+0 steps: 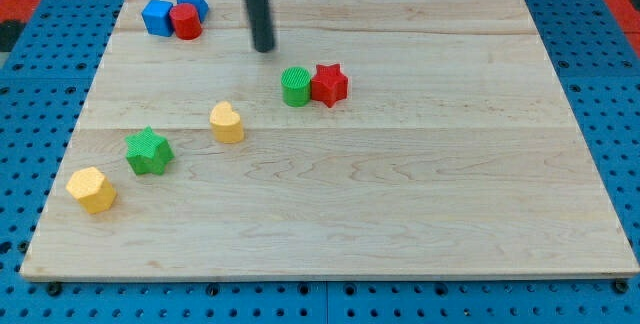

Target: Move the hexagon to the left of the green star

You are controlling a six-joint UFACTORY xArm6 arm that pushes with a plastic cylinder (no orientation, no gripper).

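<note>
Blue pegboard frames the pale wooden surface (420,184) on which the blocks lie. My tip (264,50), the dark rod's lower end that serves as the tool, has nothing to clench and touches no block; it sits in the upper middle of the frame, well apart from the task's things. The yellow plastic hexagon block (92,189) lies at the lower left, just below and left of the green plastic star block (149,151). The hexagon already sits somewhat left of the star, but I judge the approach step is not yet done. Next, the tip should travel down behind the hexagon and nudge it up level with the star.
</note>
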